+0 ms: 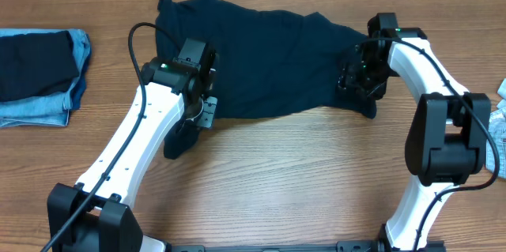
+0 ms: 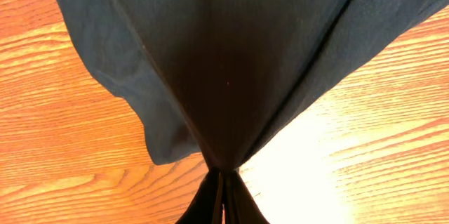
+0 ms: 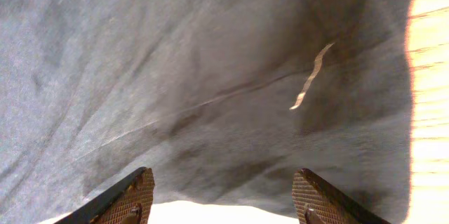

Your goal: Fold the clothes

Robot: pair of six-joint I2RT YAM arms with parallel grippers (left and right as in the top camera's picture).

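Note:
A dark navy garment (image 1: 277, 62) lies spread across the back middle of the wooden table. My left gripper (image 1: 207, 110) is at its front left edge and is shut on a pinch of the cloth; in the left wrist view the garment (image 2: 231, 62) fans out from the closed fingertips (image 2: 223, 178). My right gripper (image 1: 360, 78) is over the garment's right end. In the right wrist view its fingers (image 3: 223, 194) are part open with the grey-blue cloth (image 3: 210, 76) just beyond them, and nothing is between the pads.
A stack of folded clothes, dark on top of blue denim (image 1: 39, 74), sits at the left edge. A bit of light patterned cloth (image 1: 500, 118) shows at the right edge. Bare wood table (image 1: 300, 181) lies in front of the garment.

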